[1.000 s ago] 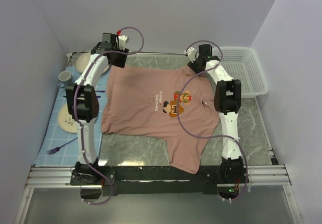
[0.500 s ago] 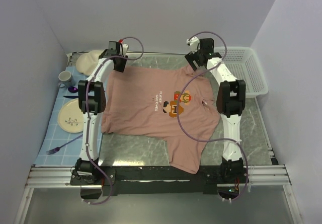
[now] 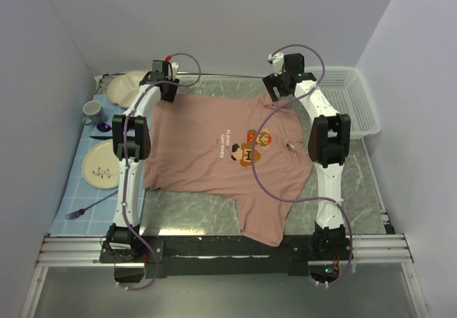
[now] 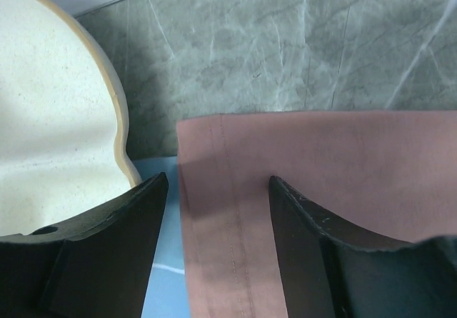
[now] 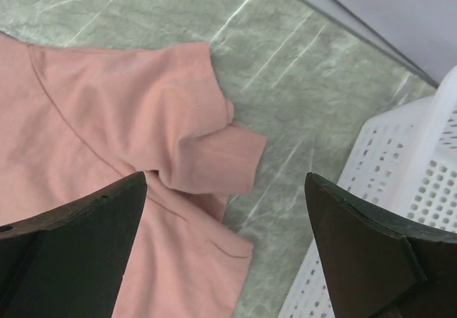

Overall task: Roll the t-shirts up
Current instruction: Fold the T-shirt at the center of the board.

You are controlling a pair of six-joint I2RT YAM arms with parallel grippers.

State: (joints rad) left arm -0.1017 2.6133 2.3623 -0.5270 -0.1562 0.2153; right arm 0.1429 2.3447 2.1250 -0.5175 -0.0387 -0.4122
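Note:
The salmon-pink t-shirt (image 3: pixel 207 143) lies spread flat on the marble table, its pixel-art print (image 3: pixel 251 146) facing up. My left gripper (image 3: pixel 166 91) is open above the shirt's far left hem corner. In the left wrist view the stitched hem (image 4: pixel 228 211) lies between the spread fingers of the left gripper (image 4: pixel 218 181), which hold nothing. My right gripper (image 3: pixel 280 91) is open above the far right sleeve. In the right wrist view the folded-over sleeve (image 5: pixel 207 146) lies below the wide-open right gripper (image 5: pixel 225 179).
A white basket (image 3: pixel 348 98) stands at the back right and also shows in the right wrist view (image 5: pixel 414 189). A blue mat (image 3: pixel 82 189) on the left holds a plate (image 3: pixel 100 166), cup (image 3: pixel 93 108), fork (image 3: pixel 86 207) and cream dish (image 4: pixel 50 118).
The left arm has moved down, bringing its gripper over the shirt's far left corner. The right gripper has shifted a little toward the back. The shirt has not moved.

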